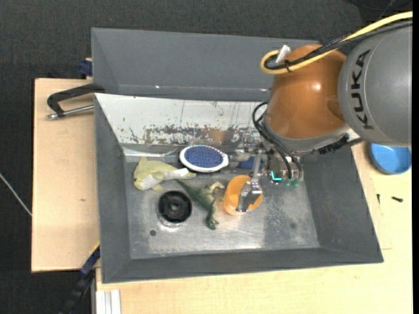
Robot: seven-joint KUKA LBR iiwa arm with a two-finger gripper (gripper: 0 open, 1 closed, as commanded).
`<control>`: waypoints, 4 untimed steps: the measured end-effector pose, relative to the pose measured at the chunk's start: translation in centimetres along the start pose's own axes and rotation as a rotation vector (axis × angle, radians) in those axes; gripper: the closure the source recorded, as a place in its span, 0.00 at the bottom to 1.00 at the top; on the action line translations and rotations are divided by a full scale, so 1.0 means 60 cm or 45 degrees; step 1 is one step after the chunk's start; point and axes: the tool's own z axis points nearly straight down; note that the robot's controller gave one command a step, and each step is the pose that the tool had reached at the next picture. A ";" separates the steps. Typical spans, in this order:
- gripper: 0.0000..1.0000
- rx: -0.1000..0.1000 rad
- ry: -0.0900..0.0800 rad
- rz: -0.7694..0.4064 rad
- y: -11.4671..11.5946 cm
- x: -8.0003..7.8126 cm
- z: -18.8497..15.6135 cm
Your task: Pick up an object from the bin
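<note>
My gripper (248,199) is low over a smooth, orange, rounded thing (230,199) near the middle of the bin's (294,224) floor, a little toward the right wall. Its metal tip lies across the orange thing's right side. I cannot tell whether the gripper is clenched or released. The orange thing looks roughly egg-shaped, and I cannot make out a clear long axis.

Just beside it on the left lies a green toy figure (205,203), slanting toward the near edge. A blue oval disc with a white rim and dotted face (203,157) lies toward the far wall. A black round knob (174,206) and a pale yellow crumpled piece (153,173) are further left.
</note>
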 end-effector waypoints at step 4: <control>1.00 -0.005 -0.025 -0.103 0.065 -0.088 0.196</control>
